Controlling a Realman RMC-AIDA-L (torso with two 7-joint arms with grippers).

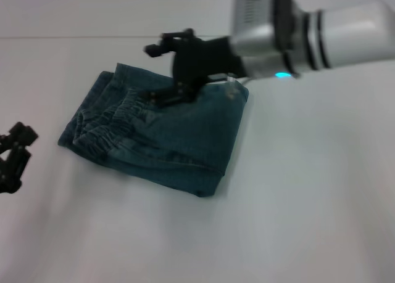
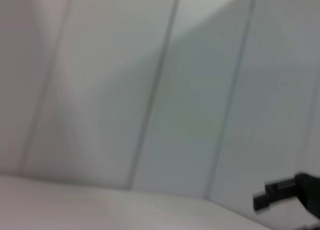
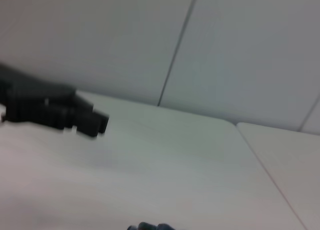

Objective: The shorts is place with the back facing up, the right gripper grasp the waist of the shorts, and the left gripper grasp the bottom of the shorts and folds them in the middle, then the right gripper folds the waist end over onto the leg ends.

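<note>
Shorts (image 1: 163, 135) lay folded on the table (image 1: 308, 203), waist (image 1: 111, 119) over the leg ends; both folds looked done. Right gripper (image 1: 162, 73) hovered above, jaws spread, empty. Left gripper (image 1: 13, 156) moving off to the side, state unclear.

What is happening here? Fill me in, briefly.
A two-armed robot is folding denim shorts on a white table. The shorts already lie in a folded bundle, with the ruffled elastic waist on top toward the robot's left. The right tool hovers open over the bundle's far edge, gripping nothing. The left tool is moving off to the side at the table's left edge, away from the cloth.
</note>
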